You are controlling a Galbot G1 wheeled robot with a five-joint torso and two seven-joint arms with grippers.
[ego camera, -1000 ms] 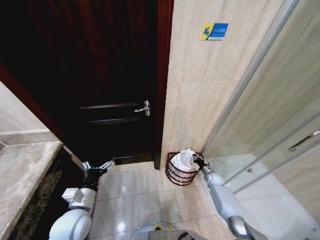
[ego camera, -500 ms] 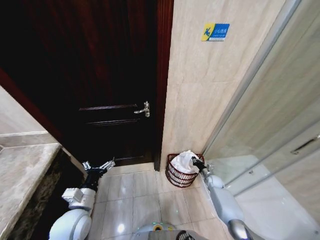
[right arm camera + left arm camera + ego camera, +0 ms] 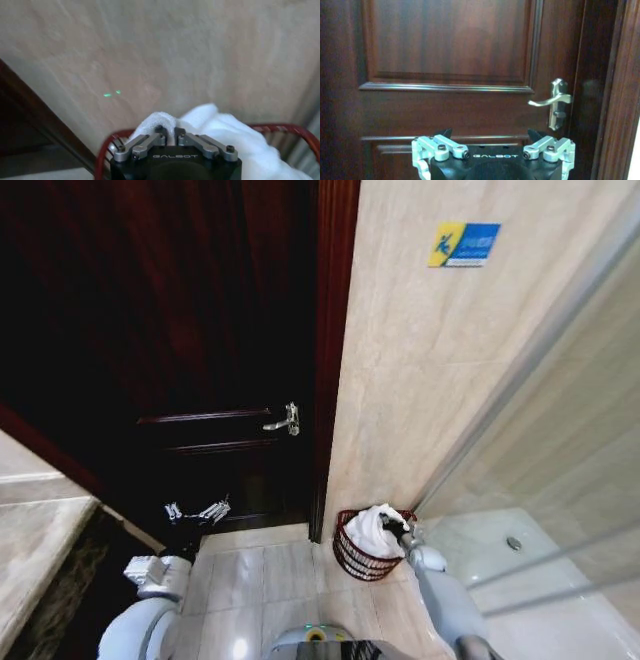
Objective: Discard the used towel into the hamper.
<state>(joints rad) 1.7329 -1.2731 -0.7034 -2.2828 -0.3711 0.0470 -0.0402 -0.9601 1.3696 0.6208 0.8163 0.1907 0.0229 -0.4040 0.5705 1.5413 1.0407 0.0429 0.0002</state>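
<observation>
The towel (image 3: 372,525) lies in the hamper (image 3: 360,555), right of the door (image 3: 200,380).

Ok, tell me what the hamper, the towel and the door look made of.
Hamper: reddish-brown open weave, thin glossy bars suggesting coated wire, possibly wicker.
Towel: white, soft fuzzy nap, likely terry cloth; the right tool is shut on a fold.
Door: dark reddish wood grain, polished sheen, solid or veneer unclear.

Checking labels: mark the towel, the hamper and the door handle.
towel (image 3: 372,525), head view, top of the heap.
hamper (image 3: 352,558), head view, front wall.
door handle (image 3: 551,100), left wrist view, lever.
</observation>
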